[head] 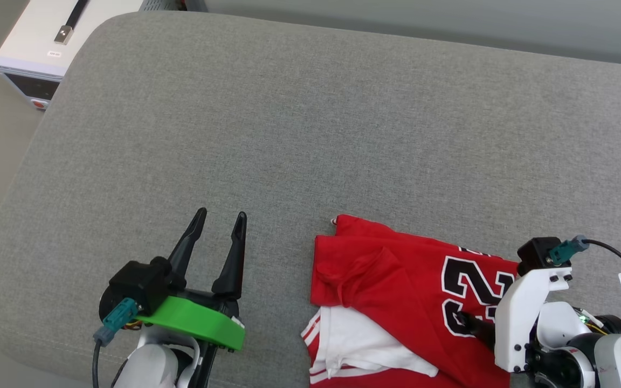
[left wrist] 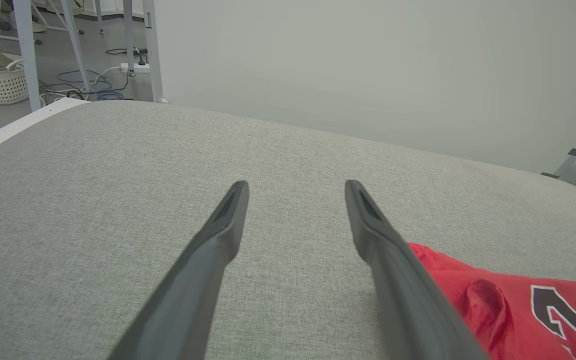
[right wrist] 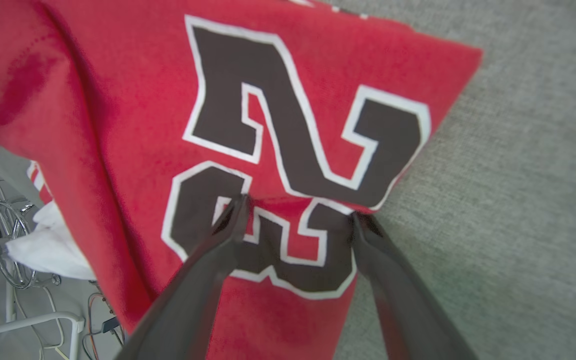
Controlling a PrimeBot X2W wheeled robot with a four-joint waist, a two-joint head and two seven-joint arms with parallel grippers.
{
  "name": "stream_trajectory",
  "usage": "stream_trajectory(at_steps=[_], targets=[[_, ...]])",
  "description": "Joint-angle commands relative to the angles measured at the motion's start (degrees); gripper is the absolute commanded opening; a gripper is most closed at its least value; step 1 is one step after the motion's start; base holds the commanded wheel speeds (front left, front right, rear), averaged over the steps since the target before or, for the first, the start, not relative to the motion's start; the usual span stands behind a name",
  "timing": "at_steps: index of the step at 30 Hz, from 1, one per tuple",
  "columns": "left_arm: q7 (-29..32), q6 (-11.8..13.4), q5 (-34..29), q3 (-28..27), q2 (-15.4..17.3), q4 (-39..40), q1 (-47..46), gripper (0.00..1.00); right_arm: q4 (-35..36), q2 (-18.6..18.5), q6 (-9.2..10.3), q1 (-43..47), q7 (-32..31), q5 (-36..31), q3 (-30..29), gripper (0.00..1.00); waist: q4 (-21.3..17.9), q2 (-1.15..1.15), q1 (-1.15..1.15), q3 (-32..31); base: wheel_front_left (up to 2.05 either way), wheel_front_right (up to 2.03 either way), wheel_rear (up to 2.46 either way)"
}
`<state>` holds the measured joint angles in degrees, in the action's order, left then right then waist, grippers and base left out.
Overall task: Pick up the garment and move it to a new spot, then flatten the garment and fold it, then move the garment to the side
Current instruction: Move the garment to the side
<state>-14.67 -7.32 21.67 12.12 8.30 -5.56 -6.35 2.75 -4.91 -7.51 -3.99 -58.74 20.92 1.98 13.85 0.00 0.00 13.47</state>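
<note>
Head view: jersey (head: 397, 269) lies folded on the near edge of the cushion (head: 289, 108), right gripper (right wrist: 298, 210) spread wide, tips on the number, likely to grab or smooth it; left gripper (head: 221, 215) spread too, hovering alongside.

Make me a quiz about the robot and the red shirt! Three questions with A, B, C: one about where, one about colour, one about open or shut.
1. Where does the shirt lie on the grey cushion?
A) at the far left corner
B) at the near edge, on the robot's right
C) right in the middle

2. What colour is the big number on the shirt?
A) black with a white outline
B) yellow
C) blue with a green outline

3. How is the left gripper?
A) shut on the shirt
B) shut on nothing
C) open over bare cushion

Answers:
1 B: the head view shows it low and to the right.
2 A: the right wrist view shows black digits edged in white.
3 C: its two fingers stand apart with only cushion between them.
</note>
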Motion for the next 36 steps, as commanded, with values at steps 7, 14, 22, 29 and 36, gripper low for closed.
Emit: stream_trajectory(at_steps=[7, 14, 22, 29, 36], targets=[[-0.3, -0.2, -0.6, -0.2, 0.2, -0.9, -0.8, 1.00, -3.5, -0.7, 0.02, -0.6, 6.7, 1.0, 4.9, 0.00, -1.4, 0.00, 0.00, -1.7, 0.00, 0.00, 0.00], [-0.3, -0.2, -0.7, 0.0, 0.7, -0.8, 0.1, 1.00, -1.4, -6.9, 0.02, -2.4, 15.5, -1.3, 7.9, 0.00, -4.3, 0.00, 0.00, -4.5, 0.00, 0.00, 0.00], [-0.3, -0.2, -0.7, 2.5, 0.9, -0.8, 1.2, 1.00, 2.4, -18.8, 0.02, -2.5, 21.2, -3.8, 12.2, 0.00, -9.6, 0.00, 0.00, -6.8, 0.00, 0.00, 0.00], [-0.3, -0.2, -0.8, 7.5, 0.0, -0.9, -0.1, 1.00, 4.5, -29.4, 0.02, -2.3, 24.3, -4.0, 13.8, 0.00, -15.3, 0.00, 0.00, -5.6, 0.00, 0.00, 0.00], [-0.3, -0.2, -1.2, 10.7, -0.2, -1.6, -3.1, 1.00, 4.9, -38.9, 0.02, -5.0, 27.2, -3.0, 15.4, 0.00, -21.9, 0.00, 0.00, -1.3, 0.00, 0.00, 0.00]])
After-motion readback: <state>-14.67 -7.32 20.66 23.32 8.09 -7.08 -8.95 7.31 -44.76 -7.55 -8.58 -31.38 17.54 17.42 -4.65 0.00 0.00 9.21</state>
